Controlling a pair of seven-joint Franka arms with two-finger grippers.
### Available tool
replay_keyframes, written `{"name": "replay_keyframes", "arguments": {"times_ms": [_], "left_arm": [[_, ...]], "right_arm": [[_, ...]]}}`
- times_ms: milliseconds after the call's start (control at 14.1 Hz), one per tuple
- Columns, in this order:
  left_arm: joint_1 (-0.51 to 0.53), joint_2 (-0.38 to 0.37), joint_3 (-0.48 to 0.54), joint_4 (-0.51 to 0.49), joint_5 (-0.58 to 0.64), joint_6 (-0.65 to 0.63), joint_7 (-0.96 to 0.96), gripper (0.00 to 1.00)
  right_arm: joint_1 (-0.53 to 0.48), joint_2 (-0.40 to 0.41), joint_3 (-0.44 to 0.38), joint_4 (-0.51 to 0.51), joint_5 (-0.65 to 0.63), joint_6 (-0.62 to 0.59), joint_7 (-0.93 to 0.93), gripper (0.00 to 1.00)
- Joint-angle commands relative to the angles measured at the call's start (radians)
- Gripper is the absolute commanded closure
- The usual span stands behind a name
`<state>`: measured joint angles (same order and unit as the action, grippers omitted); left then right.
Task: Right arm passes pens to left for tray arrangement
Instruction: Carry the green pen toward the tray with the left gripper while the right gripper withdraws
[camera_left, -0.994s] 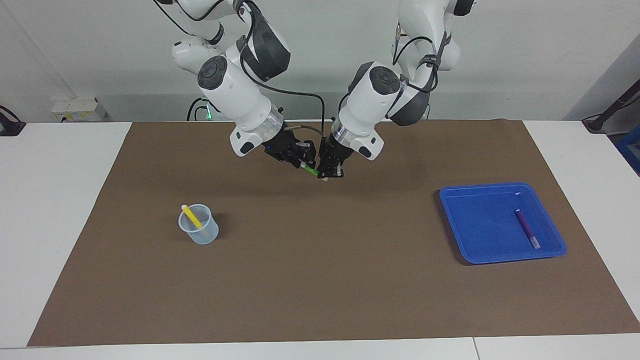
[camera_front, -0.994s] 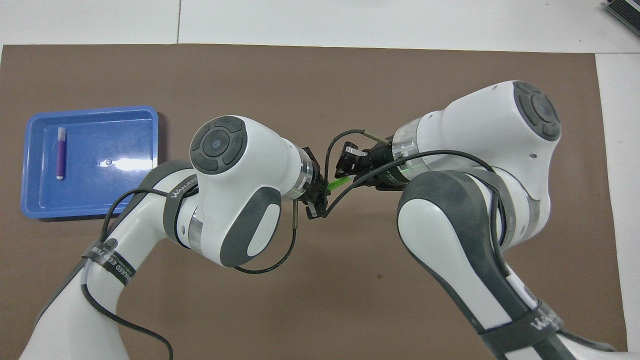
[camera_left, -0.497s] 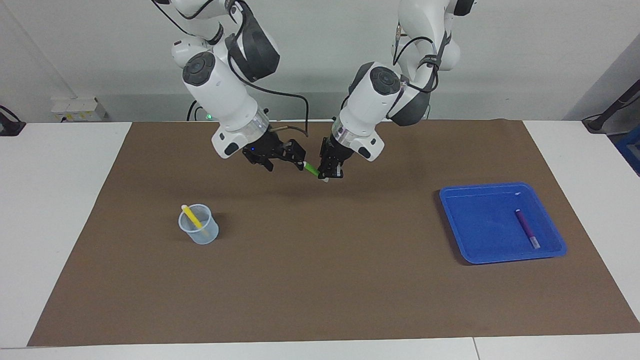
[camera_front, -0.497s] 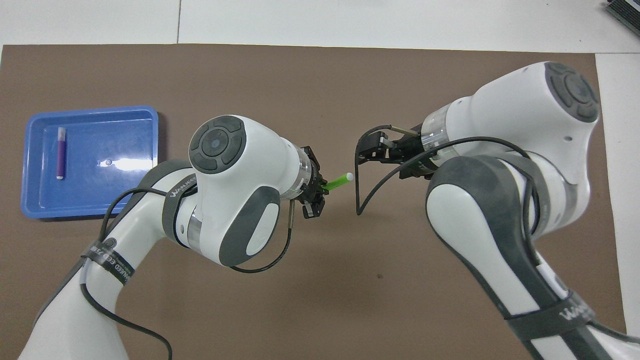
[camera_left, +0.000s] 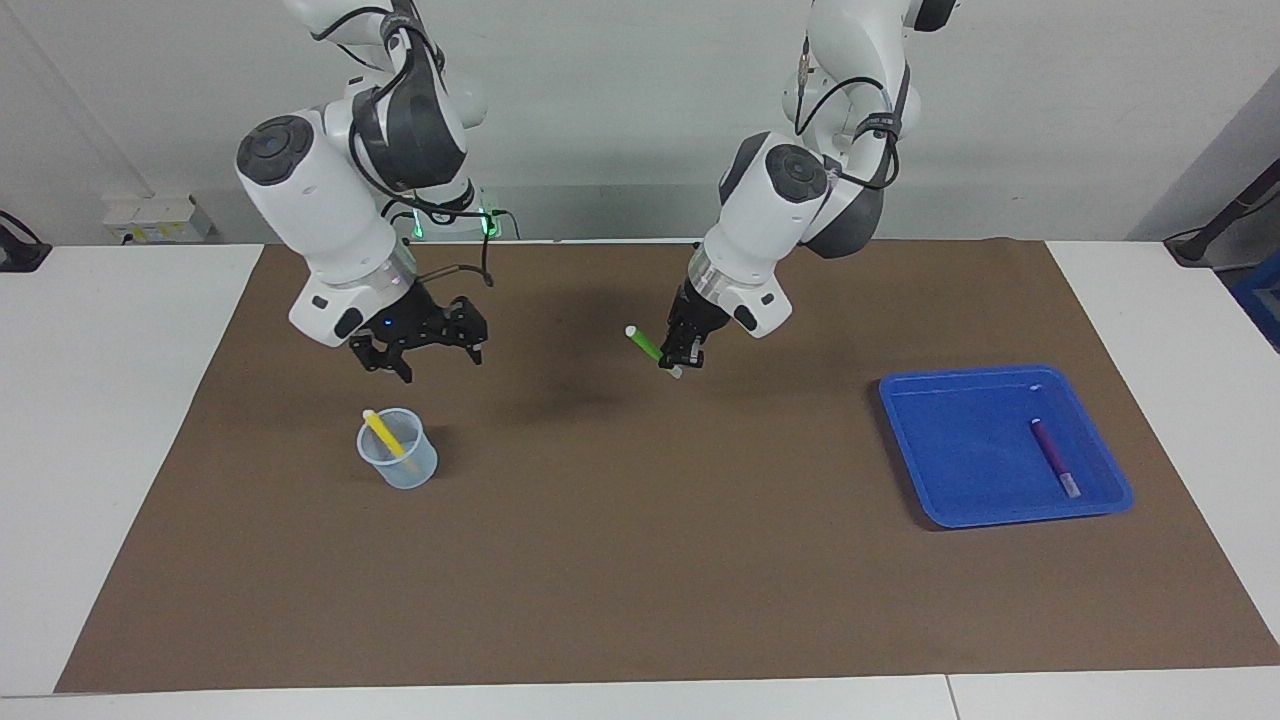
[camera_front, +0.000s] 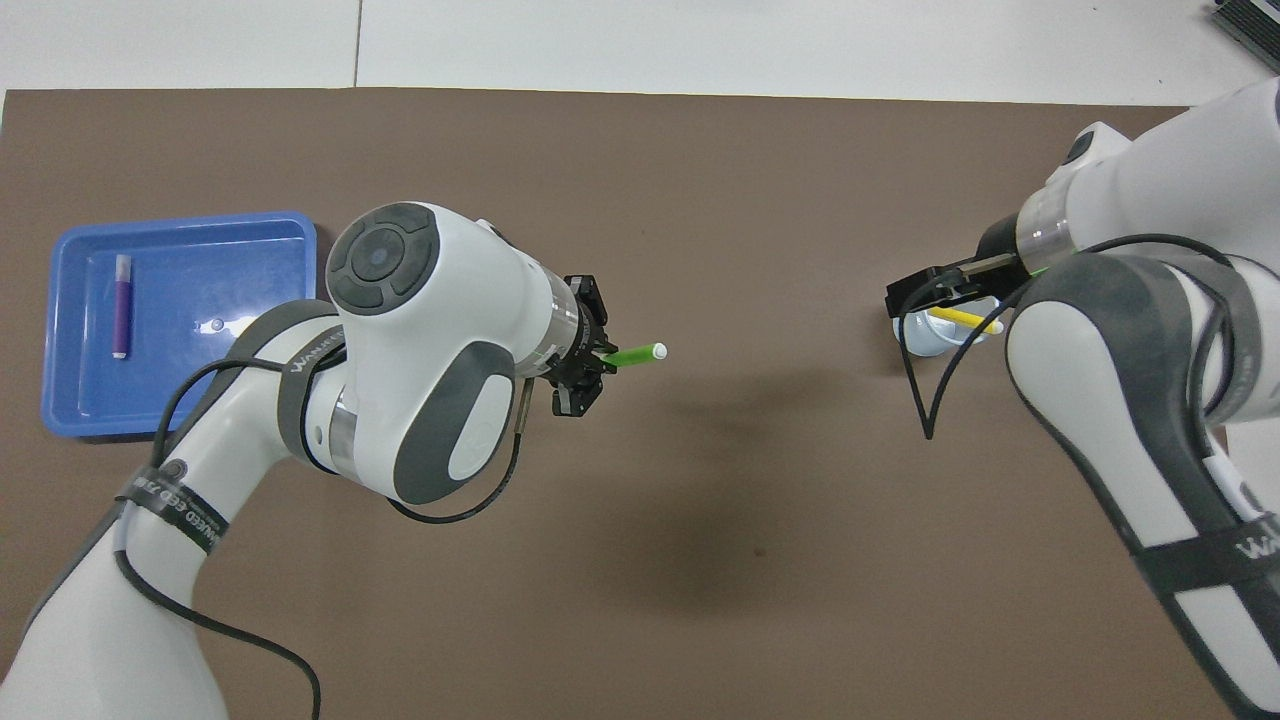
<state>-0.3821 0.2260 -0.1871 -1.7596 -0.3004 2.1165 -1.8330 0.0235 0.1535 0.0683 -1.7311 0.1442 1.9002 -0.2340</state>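
My left gripper (camera_left: 679, 362) (camera_front: 588, 368) is shut on the green pen (camera_left: 645, 345) (camera_front: 634, 354), held in the air over the middle of the brown mat. My right gripper (camera_left: 430, 360) hangs open with nothing in it, just above the translucent cup (camera_left: 400, 462). The yellow pen (camera_left: 383, 434) (camera_front: 962, 318) leans inside that cup. The purple pen (camera_left: 1053, 457) (camera_front: 120, 319) lies in the blue tray (camera_left: 935, 400) (camera_front: 270, 230) at the left arm's end of the table. In the overhead view the right gripper (camera_front: 925, 290) partly covers the cup.
A brown mat (camera_left: 640, 560) covers most of the white table. The cup (camera_front: 925, 338) stands toward the right arm's end. A black cable loop (camera_front: 925, 400) hangs from the right wrist.
The right gripper let go of the green pen, opened and swung away to above the cup. The left gripper kept the pen and shifted slightly toward the tray's end.
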Motion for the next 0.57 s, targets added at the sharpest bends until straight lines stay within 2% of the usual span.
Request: {"name": "replay_keyframes", "arguments": {"times_ms": [0, 142, 284, 497], "left_arm": [[0.058, -0.039, -0.002, -0.003, 0.013, -0.085, 0.108, 1.00], [0.104, -0.054, -0.002, 0.000, 0.053, -0.154, 0.231, 1.00], [0.153, -0.059, -0.002, -0.001, 0.072, -0.196, 0.351, 1.00], [0.225, -0.059, -0.002, 0.022, 0.122, -0.260, 0.489, 1.00]], "right_arm": [[-0.077, -0.015, 0.013, -0.132, -0.058, 0.129, -0.244, 0.03], [-0.079, -0.017, 0.013, -0.159, -0.115, 0.141, -0.248, 0.10], [-0.089, -0.017, 0.013, -0.163, -0.127, 0.143, -0.258, 0.39], [-0.093, -0.017, 0.013, -0.211, -0.159, 0.216, -0.380, 0.45]]}}
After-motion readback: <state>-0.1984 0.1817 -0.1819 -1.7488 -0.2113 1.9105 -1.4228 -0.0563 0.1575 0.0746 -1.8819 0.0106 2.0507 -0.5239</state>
